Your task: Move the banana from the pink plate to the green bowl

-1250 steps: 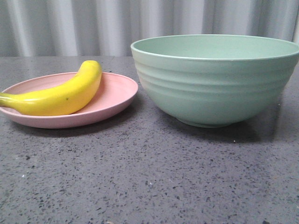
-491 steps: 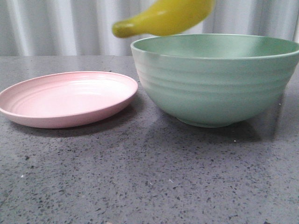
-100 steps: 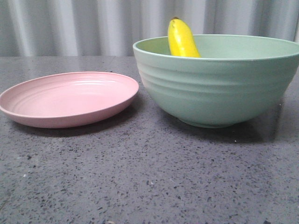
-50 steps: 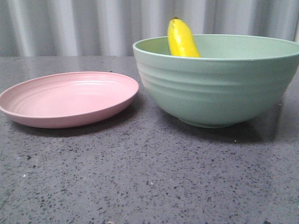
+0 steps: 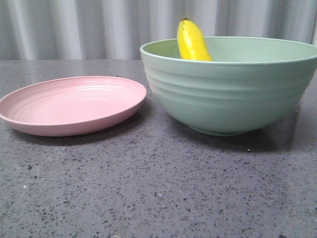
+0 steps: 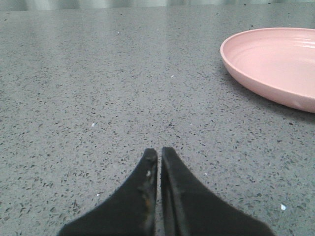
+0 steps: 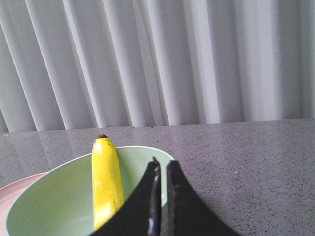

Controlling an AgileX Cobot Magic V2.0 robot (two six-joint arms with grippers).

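Note:
The yellow banana [image 5: 191,42] leans inside the green bowl [image 5: 228,94], its dark tip sticking up above the rim on the bowl's left side. It also shows in the right wrist view [image 7: 107,182], resting against the bowl's inner wall [image 7: 54,204]. The pink plate [image 5: 69,105] lies left of the bowl with nothing on it; its rim shows in the left wrist view [image 6: 275,69]. My right gripper [image 7: 162,164] is shut and holds nothing, beside the banana over the bowl. My left gripper [image 6: 159,152] is shut and holds nothing, low over the table away from the plate.
The dark speckled tabletop [image 5: 148,188] stretches in front of plate and bowl. A pale pleated curtain [image 5: 89,27] hangs behind the table. Neither arm shows in the front view.
Over the last second the banana and bowl barely shift. Earlier the banana lay on the pink plate, then was carried above the bowl's rim.

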